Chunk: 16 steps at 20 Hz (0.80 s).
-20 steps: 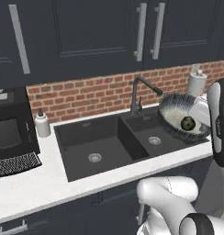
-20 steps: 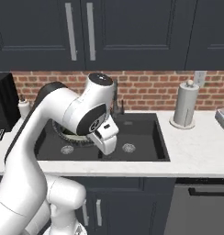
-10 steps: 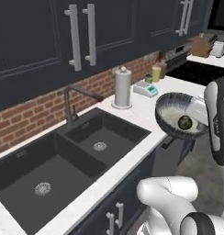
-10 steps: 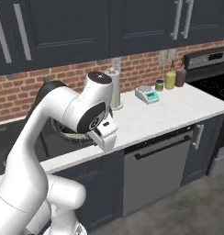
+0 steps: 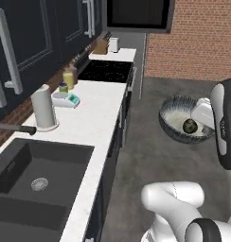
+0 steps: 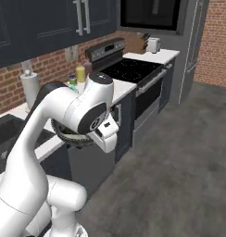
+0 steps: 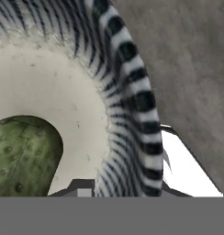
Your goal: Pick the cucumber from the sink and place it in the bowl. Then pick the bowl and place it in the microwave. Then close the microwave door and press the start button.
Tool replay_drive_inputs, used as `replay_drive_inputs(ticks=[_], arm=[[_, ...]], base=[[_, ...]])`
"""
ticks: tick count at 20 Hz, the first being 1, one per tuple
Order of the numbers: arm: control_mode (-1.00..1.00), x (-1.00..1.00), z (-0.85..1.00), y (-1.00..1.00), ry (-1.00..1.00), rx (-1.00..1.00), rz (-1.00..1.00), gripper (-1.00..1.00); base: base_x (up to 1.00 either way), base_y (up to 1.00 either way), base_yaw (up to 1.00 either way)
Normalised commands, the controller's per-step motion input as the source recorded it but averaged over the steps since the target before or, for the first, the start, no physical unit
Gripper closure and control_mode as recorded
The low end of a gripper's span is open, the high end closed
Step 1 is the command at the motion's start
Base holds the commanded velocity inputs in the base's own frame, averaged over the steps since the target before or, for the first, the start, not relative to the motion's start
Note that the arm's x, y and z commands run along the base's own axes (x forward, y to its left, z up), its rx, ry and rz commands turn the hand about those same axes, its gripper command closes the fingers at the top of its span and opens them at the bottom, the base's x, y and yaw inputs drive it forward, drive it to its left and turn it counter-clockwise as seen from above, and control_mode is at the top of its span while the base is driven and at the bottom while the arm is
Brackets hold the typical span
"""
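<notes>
Kitchen's looking like this: white counter with the black sink sitting at the left, grey floor stretching beside it, and off to the right the gripper is clamping the bowl rim, cucumber lying inside, up over the floor.

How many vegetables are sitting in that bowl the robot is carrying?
1. A single dark green cucumber lies on the cream inside of the bowl, held out over the floor. Part of the bowl's inside is hidden behind the arm, so more could be out of sight.
</notes>
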Motion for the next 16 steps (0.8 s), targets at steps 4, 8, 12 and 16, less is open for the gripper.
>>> replay_drive_inputs(ticks=[4,8,12,16], arm=[[1.0,0.0,0.0,0.0,0.0,0.0,0.0,1.0],[1.0,0.0,0.0,0.0,0.0,0.0,0.0,1.0],[1.0,0.0,0.0,0.0,0.0,0.0,0.0,1.0],[1.0,0.0,0.0,0.0,0.0,0.0,0.0,1.0]], base=[[0.49,-0.35,-0.66],[1.0,-0.82,-0.36],[1.0,-0.97,-0.23],[1.0,-1.0,-0.05]])
